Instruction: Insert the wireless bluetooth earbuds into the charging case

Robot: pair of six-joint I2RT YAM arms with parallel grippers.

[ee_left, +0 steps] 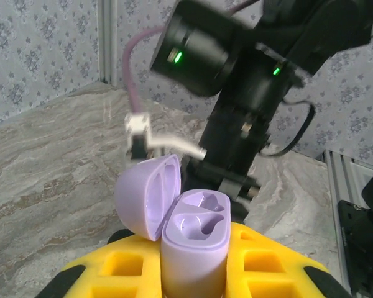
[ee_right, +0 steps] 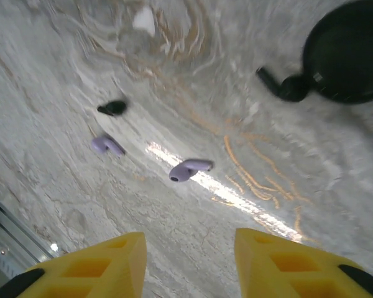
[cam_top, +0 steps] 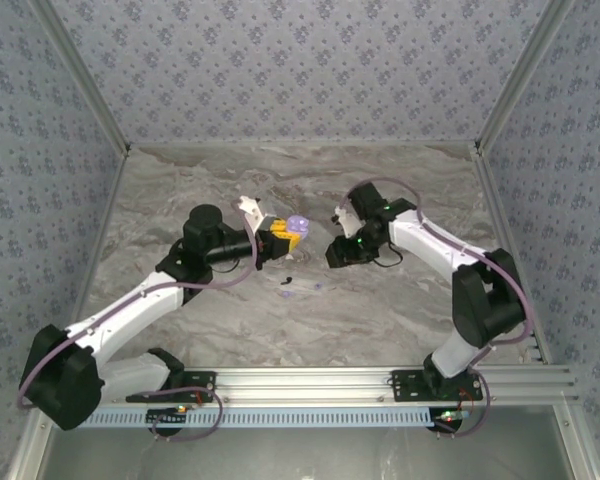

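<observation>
My left gripper (cam_top: 280, 237) is shut on the lavender charging case (ee_left: 196, 248) and holds it upright between yellow fingers (ee_left: 267, 264). The case lid (ee_left: 146, 195) is swung open and both wells look empty. In the top view the case (cam_top: 298, 226) sits above mid-table. My right gripper (ee_right: 189, 264) hangs open over the table with nothing between its fingers. Below it lie two lavender earbuds (ee_right: 189, 169) (ee_right: 107, 145) and a black earbud (ee_right: 113, 108). A second black earbud (ee_right: 280, 84) lies further off. The right gripper (cam_top: 336, 250) is just right of the case.
A large black round shape (ee_right: 348, 53) sits against the second black earbud. The right arm (ee_left: 248, 93) looms close behind the held case. Patterned walls (cam_top: 300, 70) and metal posts enclose the marble table (cam_top: 380, 310). A rail (cam_top: 330, 385) runs along the near edge.
</observation>
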